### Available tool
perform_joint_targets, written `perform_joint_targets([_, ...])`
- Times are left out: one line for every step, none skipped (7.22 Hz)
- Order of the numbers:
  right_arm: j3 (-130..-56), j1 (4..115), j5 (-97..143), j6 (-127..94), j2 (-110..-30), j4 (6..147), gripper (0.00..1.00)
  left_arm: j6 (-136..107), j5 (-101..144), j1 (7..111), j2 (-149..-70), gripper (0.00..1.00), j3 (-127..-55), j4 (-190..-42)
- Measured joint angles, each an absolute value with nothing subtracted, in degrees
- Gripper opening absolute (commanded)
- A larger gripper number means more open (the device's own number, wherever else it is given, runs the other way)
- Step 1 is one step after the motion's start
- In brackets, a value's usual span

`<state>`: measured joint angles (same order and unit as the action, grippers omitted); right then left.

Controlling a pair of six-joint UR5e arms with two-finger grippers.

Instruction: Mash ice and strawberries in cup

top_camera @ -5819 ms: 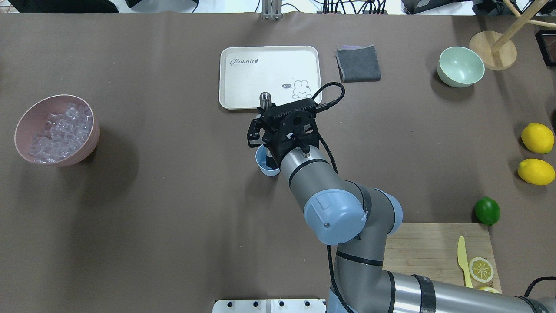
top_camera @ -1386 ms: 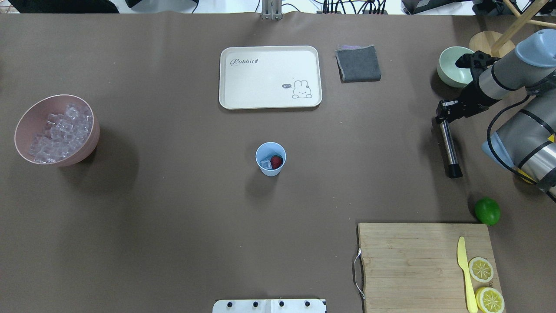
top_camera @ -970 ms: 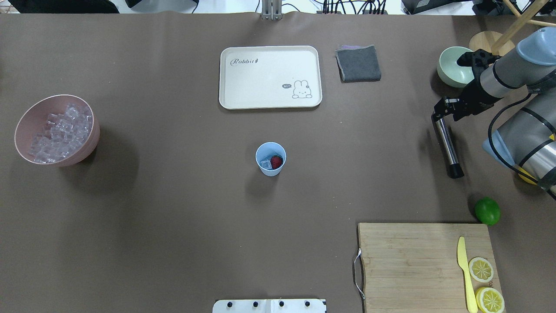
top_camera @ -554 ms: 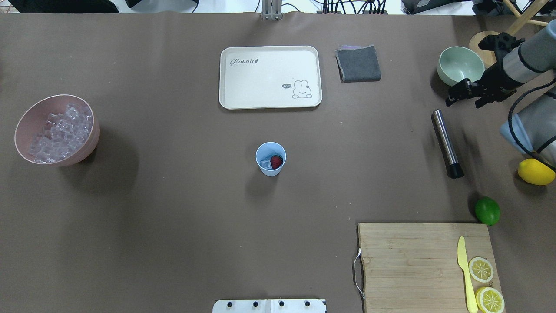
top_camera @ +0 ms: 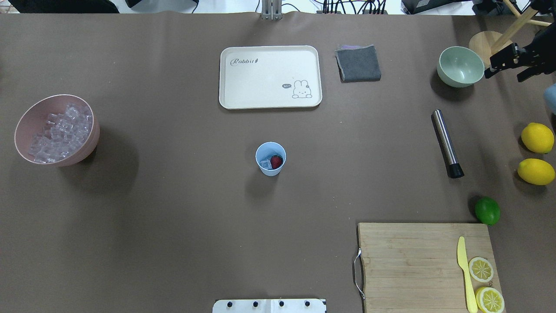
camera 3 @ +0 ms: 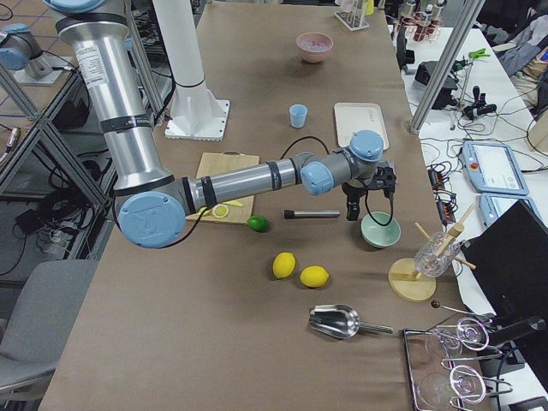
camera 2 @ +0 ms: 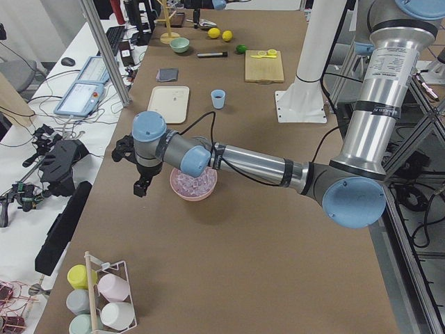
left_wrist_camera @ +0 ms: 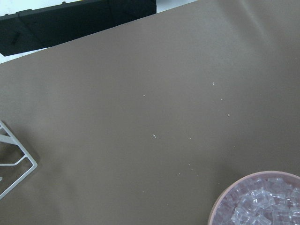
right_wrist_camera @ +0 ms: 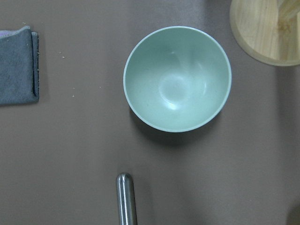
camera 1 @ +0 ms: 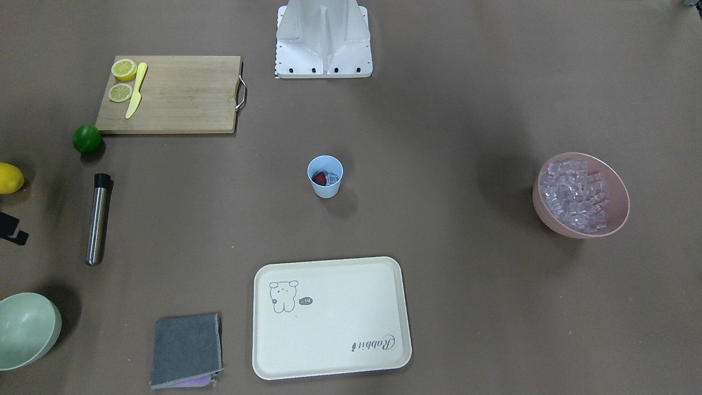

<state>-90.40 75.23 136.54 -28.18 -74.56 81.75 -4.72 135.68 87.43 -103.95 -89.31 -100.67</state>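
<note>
Muddler [top_camera: 447, 143] now dropped on counter [top_camera: 173, 208]; right jaws released, retreating past green bowl [top_camera: 460, 66]. Strawberry [top_camera: 276, 162], ice [top_camera: 265, 164] in cup [top_camera: 270, 170] look whole. Left jaws: open, empty.

A brown table [top_camera: 173, 217] is shown from overhead. A cup [top_camera: 270, 171] is set at centre, a tray [top_camera: 260, 82] and cloth [top_camera: 358, 63] above it, a pink bowl [top_camera: 94, 134] at left; a green bowl [top_camera: 460, 66], rod [top_camera: 446, 142], lemons [top_camera: 537, 138], lime [top_camera: 487, 210] and board [top_camera: 412, 261] are placed at right.

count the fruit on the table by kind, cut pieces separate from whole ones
whole yellow lemons: 2
cut yellow lemon halves on the wooden cutting board: 2
round green lime: 1
small dark red strawberry in the light blue plastic cup: 1
total: 6
</note>
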Motion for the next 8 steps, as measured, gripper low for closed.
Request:
perform_joint_targets([-94.4,77.0,135.0,-24.4,-75.2,87.0,1.0,-4.9,134.4,88.7,-104.9,0.97,-89.0,-97.0])
perform_joint_targets([-97.6,78.2,133.6,-22.4,-76.2,89.8,1.0,-5.2,132.5,89.4,-105.8,0.97,-88.6,-93.6])
perform_joint_targets([-99.2,79.2,133.0,-21.4,-76.8,90.9,1.0,-5.4,131.2,89.7,-106.3,0.97,-87.9,-91.2])
perform_joint_targets([-99.9,80.7,133.1,-19.9,-77.6,91.3,1.0,-6.1,130.7,89.8,-106.5,0.97,-86.8,-90.1])
perform_joint_targets([-100.9,82.1,133.3,-18.2,-79.0,91.3,1.0,-7.3,130.5,89.7,-106.6,0.97,-85.9,-89.9])
perform_joint_targets([-102.8,83.1,133.4,-17.3,-81.0,91.3,1.0,-8.0,130.5,89.6,-106.5,0.97,-85.4,-89.9])
perform_joint_targets([-104.7,83.7,133.4,-17.0,-82.4,91.4,1.0,-8.4,130.5,89.5,-106.4,0.97,-85.0,-90.0])
perform_joint_targets([-105.6,83.9,133.4,-16.8,-83.0,91.5,1.0,-8.5,130.5,89.4,-106.5,0.97,-84.0,-90.0])
